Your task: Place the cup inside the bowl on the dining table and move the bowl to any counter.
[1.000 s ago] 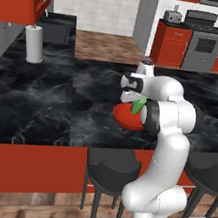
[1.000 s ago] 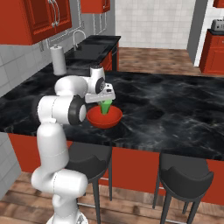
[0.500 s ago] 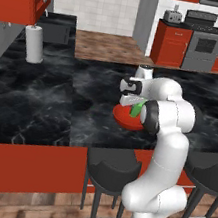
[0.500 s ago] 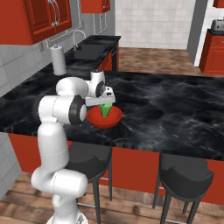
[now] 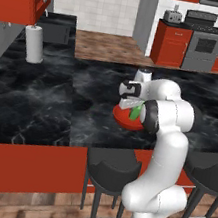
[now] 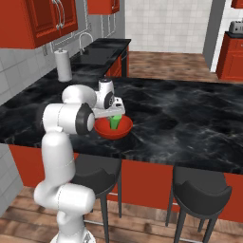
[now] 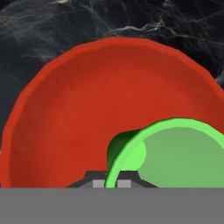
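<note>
Your gripper (image 6: 115,115) hung just over the bowl (image 6: 113,129), which sat on the black marble surface of the dining table (image 6: 190,118), near the edge that faces the stools (image 6: 197,190). In the left base view the bowl (image 5: 124,118) was partly hidden behind the white arm, with the gripper (image 5: 132,105) right above it.

The cup (image 6: 115,122) stood inside the bowl, its green showing just below the hand. From the hand view you looked down into the red bowl (image 7: 87,113), and the cup (image 7: 175,153) lay at the lower right with its open rim toward the camera.

I could not tell how far the jaws were open, nor whether they had hold of the cup; the fingertips were hidden by the cup's rim.

A paper towel roll (image 5: 35,43) stood well apart, far across the surface.
</note>
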{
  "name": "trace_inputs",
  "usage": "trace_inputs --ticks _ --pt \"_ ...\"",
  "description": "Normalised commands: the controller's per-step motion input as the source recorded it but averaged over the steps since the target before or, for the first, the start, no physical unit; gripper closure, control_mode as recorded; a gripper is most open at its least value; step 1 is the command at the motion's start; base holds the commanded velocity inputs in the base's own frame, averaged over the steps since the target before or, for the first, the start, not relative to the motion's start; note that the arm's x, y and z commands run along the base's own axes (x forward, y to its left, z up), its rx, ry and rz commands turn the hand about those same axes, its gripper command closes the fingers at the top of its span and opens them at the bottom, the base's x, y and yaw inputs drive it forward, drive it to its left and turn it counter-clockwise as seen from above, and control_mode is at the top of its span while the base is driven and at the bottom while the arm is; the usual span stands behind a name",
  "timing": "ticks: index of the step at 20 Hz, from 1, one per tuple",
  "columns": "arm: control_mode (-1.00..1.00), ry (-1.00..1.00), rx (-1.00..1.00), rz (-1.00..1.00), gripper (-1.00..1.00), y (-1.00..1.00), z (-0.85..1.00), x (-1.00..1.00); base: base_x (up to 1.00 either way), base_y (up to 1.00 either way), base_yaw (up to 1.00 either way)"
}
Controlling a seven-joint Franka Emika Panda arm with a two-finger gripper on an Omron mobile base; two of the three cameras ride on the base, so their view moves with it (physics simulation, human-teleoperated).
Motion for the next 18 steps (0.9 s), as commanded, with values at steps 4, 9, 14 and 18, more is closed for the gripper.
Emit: trace_inputs --ticks 4,9,14,18 --pt "-1.00 0.00 0.00 0.00 1.00 0.00 -0.16 0.00 0.00 0.00 0.00" --pt "-1.00 0.00 0.00 0.00 1.00 0.00 -0.16 0.00 0.00 0.00 0.00" --pt "-1.00 0.00 0.00 0.00 1.00 0.00 -0.19 0.00 0.00 0.00 0.00" --pt "-1.00 0.00 0.00 0.00 1.00 0.00 -0.06 -0.04 0.00 0.00 0.00"
